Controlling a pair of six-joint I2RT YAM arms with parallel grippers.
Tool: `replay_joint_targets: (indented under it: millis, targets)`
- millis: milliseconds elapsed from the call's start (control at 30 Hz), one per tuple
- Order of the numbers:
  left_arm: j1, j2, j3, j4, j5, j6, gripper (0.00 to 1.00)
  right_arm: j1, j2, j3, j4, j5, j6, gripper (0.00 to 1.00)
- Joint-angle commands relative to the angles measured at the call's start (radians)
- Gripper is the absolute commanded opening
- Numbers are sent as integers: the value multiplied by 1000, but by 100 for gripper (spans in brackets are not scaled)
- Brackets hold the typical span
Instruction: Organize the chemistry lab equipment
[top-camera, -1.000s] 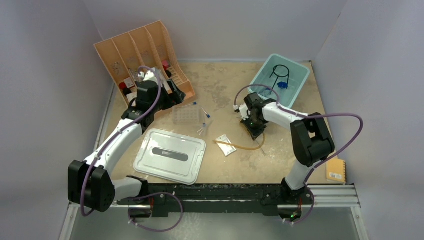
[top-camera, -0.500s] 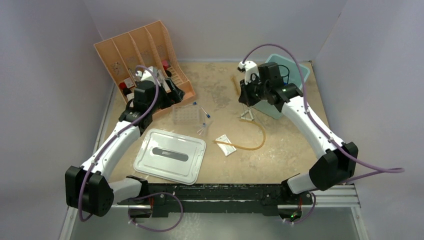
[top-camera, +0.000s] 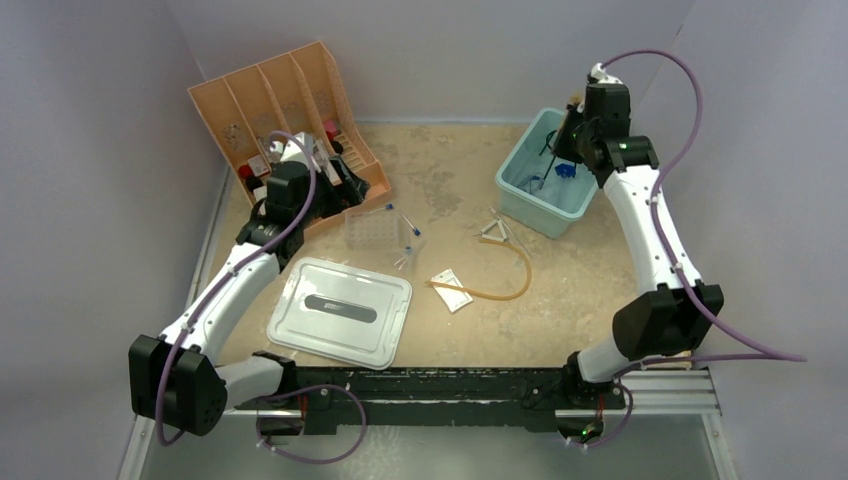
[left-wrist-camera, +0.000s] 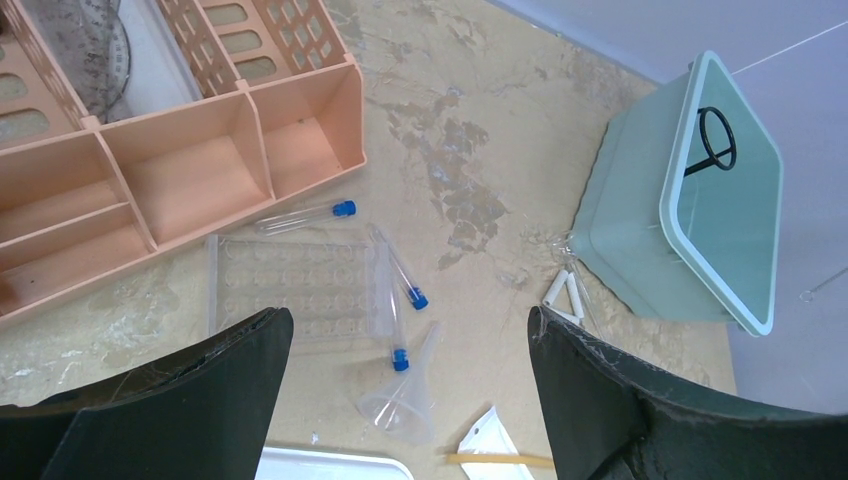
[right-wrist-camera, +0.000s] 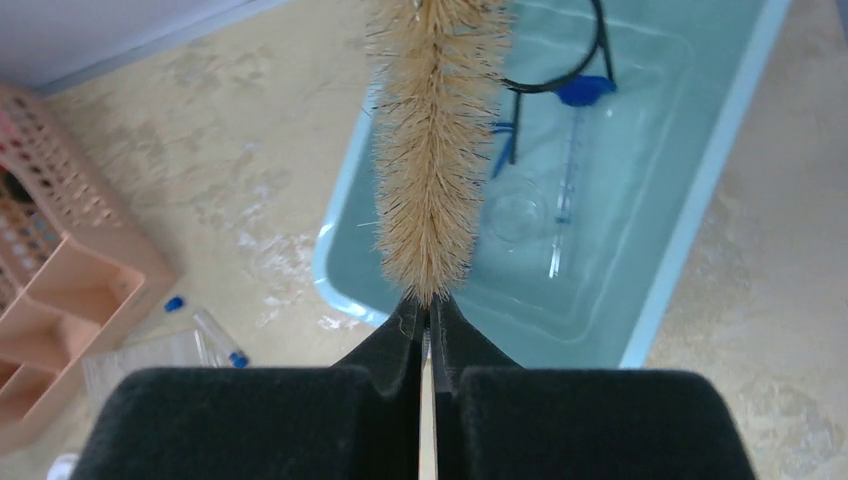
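Observation:
My right gripper (right-wrist-camera: 430, 312) is shut on the stem of a tan bristle brush (right-wrist-camera: 432, 150) and holds it over the teal bin (top-camera: 520, 190), as the top view (top-camera: 577, 135) also shows. In the bin lie a black wire ring (right-wrist-camera: 600, 40) and a blue tool (right-wrist-camera: 585, 92). My left gripper (left-wrist-camera: 410, 320) is open and empty above the clear tube rack (left-wrist-camera: 290, 285) and the blue-capped tubes (left-wrist-camera: 398, 275). The amber hose (top-camera: 505, 292), wire triangle (top-camera: 495, 232) and small clear packet (top-camera: 452, 288) lie mid-table.
The peach slotted organizer (top-camera: 280, 100) stands at the back left, close to my left gripper. The pale lid (top-camera: 340, 310) lies at the front left. A clear funnel (left-wrist-camera: 410, 400) lies by the tubes. Walls close the back and both sides.
My right arm lifted the brush off the middle of the table and swung it to the back right, over the teal bin. The left arm has barely moved.

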Motion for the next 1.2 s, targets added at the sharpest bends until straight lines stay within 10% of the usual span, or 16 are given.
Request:
replay_joint_targets:
  millis: [0,967,1167]
  targets:
    - [-5,7,48,74,27,21,87,-64,52,34,-50,76,101,0]
    - [-6,151,90,180,165,162,85,-170,472,196,-103,169,94,0]
    - [-6,120,77,167,155,166,85,-168,487,195,-120,225,115,14]
